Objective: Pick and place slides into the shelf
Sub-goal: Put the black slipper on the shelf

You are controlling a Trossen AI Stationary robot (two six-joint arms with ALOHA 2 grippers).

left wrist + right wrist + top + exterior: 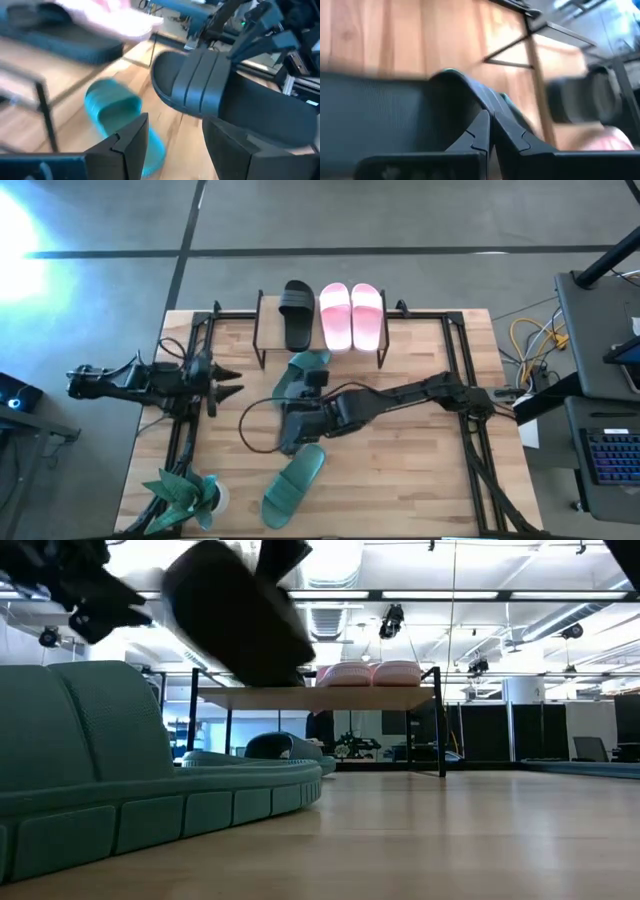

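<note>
My right gripper [490, 134] is shut on a black slide [238, 612], which hangs in the air in front of the shelf [330, 697]. In the high view they show at mid-table [298, 423]. The shelf [270, 320] carries another black slide [297, 313] and the pink pair [351, 315] on its top. One teal slide [301, 372] lies by the shelf's front, sole down, and the other [294, 481] lies nearer the near edge. My left gripper [235, 380] is open at the table's left, pointing at the lifted slide [225, 85]. My right gripper pinches the black slide at its strap [462, 92] between the two fingers, which nearly meet. The fingers [282, 558] come at it from above. The slide is lifted clear of the table and tilted, one end higher than the other.
A teal potted plant [187, 494] stands at the near left corner. Black frame rails [186, 420] run along the table's left and right sides. Bare wood [400, 460] lies right of the near teal slide.
</note>
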